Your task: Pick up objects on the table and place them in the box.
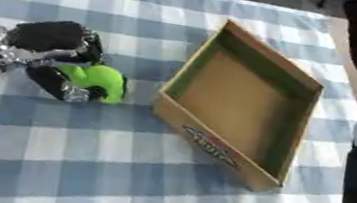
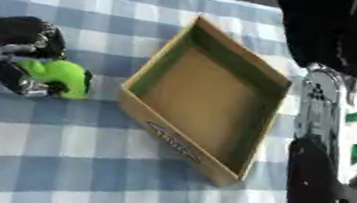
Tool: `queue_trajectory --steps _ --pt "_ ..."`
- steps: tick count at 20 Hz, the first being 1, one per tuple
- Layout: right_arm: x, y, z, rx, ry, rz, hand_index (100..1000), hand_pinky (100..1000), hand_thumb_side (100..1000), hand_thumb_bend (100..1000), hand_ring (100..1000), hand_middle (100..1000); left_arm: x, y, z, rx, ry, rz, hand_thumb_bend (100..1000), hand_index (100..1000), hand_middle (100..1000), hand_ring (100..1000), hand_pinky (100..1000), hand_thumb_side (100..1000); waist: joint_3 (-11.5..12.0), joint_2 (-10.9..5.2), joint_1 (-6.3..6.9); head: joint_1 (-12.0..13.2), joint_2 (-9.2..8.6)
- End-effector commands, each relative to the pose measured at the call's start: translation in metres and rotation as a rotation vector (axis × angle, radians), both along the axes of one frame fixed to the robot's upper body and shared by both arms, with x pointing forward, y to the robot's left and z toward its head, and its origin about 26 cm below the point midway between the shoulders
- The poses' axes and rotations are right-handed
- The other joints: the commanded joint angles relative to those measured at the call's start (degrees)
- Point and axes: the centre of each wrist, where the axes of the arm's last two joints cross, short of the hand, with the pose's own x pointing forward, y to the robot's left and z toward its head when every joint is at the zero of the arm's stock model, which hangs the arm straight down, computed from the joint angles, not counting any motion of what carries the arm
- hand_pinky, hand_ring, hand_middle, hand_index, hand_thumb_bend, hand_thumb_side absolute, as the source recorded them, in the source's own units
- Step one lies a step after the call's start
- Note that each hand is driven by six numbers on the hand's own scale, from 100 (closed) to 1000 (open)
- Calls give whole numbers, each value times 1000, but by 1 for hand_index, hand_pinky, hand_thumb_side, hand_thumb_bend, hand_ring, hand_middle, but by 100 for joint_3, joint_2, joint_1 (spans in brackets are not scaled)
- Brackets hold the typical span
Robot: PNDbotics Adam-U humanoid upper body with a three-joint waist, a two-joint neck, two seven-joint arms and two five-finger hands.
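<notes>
Curling round the green object, left-hand fingers enclose it.

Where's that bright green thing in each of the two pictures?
Left eye view: the green object sits left of centre, inside the curled fingers of the left hand.
Right eye view: the same object, further toward the left edge.
Shared landmark: the cardboard box, just right of the green object in both.
</notes>
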Motion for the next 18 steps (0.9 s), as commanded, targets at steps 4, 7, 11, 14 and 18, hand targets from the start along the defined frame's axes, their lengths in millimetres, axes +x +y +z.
queue_trajectory --steps 4,7,11,14,18 --pt "-3 0 7 3 -27 3 834 480 940 100 567 682 -1 7 24 -71 -141 -33 157 194 100 100 100 751 23 -85 28 -80 -1" --pt "-2 -2 6 -1 -25 -4 834 480 940 100 566 682 -4 8 32 -54 -196 -40 155 188 100 100 100 748 52 -100 42 -82 -1" --pt "-2 -5 5 -9 -20 -21 832 480 939 100 566 681 -9 10 46 -41 -260 -38 149 188 100 100 100 745 110 -137 93 -31 -1" --pt "-2 -8 3 -15 -14 -34 831 480 938 100 566 681 -14 8 60 -35 -300 -35 140 188 100 100 100 741 155 -183 147 39 -1" --pt "-2 -12 1 -21 -3 -56 823 479 935 100 564 676 -22 -2 80 -46 -342 -55 137 186 100 100 100 740 198 -262 243 115 -1"
